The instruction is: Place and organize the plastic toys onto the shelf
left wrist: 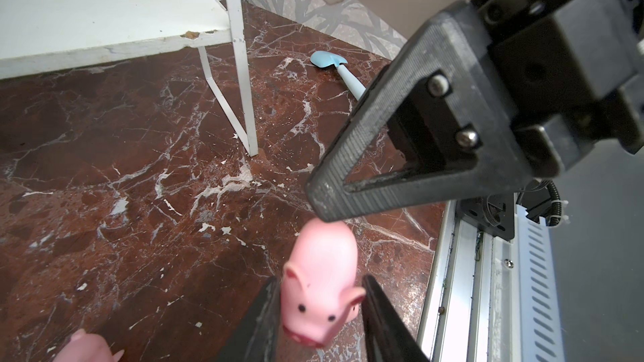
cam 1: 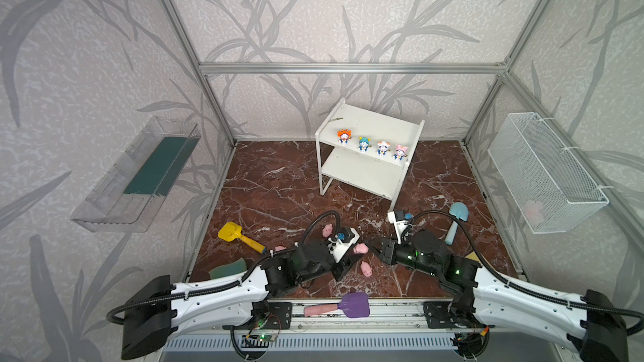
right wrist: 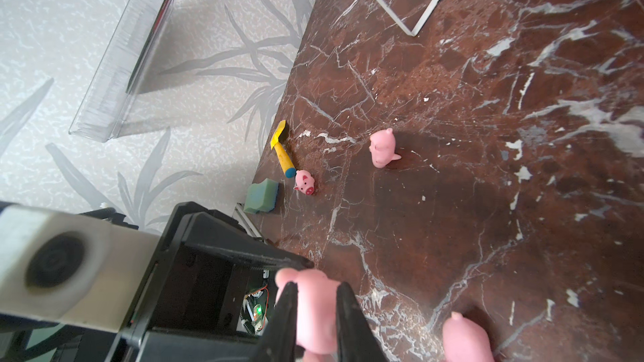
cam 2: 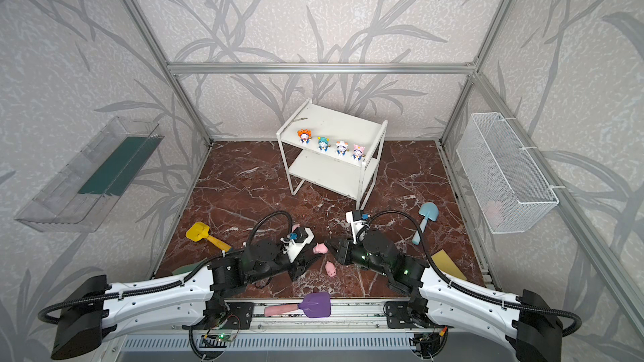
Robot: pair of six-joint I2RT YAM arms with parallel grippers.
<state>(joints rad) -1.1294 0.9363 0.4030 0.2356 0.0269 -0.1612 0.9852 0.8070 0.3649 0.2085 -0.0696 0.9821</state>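
Left fingers [left wrist: 263, 320] flank the head of a pink pig [left wrist: 320, 294], one on each side and close against its ears. Whether they grip it or stand loose I cannot tell. Just to the right, the right fingers [right wrist: 350, 318] are clenched on the same pig's body, and the two arms meet tip to tip over the near middle of the desk [cam 1: 278, 186].

This looks like a hand-over from the left arm to the right, with the pig held off the surface between them. As I judge it, the next move calls for the left fingers to stand clear of the head before the right arm pulls away. Then comes a carry to the far shelf [cam 1: 369, 121], whose lower board is bare. Its top board already carries the four figurines [cam 1: 365, 143] in a row along the front edge.

Left of the hand-over, a second pig [right wrist: 304, 182] lies just beside the handle end of the yellow shovel [cam 1: 230, 232], near a green sponge [cam 1: 228, 269]. A third pig [cam 1: 327, 229] stands just beyond the left wrist. A fourth pig [cam 1: 366, 268] lies on the desk just nearer than the held one. Further right lie a blue shovel [cam 1: 459, 211] and a yellow sponge [cam 2: 447, 264], and a purple shovel [cam 1: 353, 304] rests on the near rail.

The desk is red-brown marble pattern with white veins, boxed by an aluminium frame [cam 1: 348, 67] and grey leaf wallpaper. A clear tray [cam 1: 115, 210] hangs on the left wall and a wire basket [cam 1: 543, 168] on the right.
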